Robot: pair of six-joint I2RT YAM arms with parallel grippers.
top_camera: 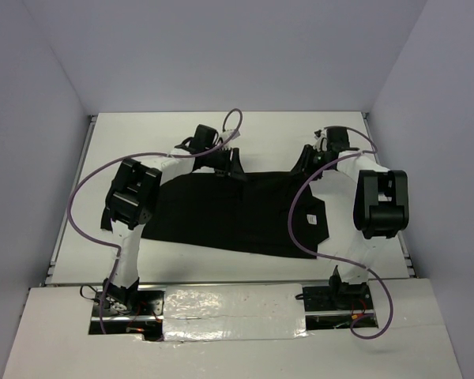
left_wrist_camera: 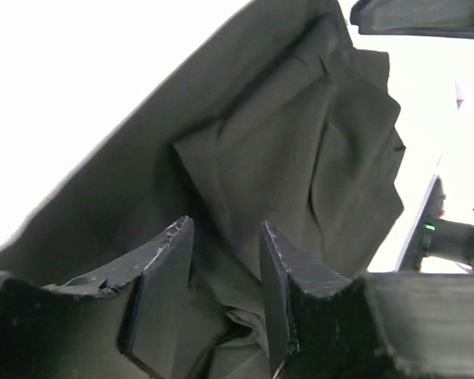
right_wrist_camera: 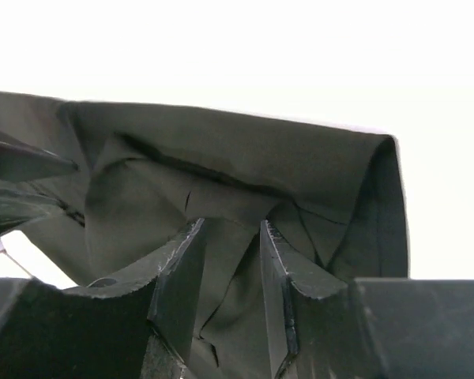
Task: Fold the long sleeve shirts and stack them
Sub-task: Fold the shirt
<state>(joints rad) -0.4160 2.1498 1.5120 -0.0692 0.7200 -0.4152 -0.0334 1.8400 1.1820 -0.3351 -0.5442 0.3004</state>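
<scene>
White desk (top_camera: 221, 130) carries the black shirt (top_camera: 221, 217); left end effector (left_wrist_camera: 225, 225) and right end effector (right_wrist_camera: 231, 225) sit at its far edge, jaws parted, seemingly letting the fold settle.

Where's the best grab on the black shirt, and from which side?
Probably its far edge, one gripper toward each end, coming down from above. The shirt lies flat, so only its edges offer a lip, and the cloth there is bunched into raised folds. The left gripper and right gripper hang over those folds, jaws apart.
</scene>
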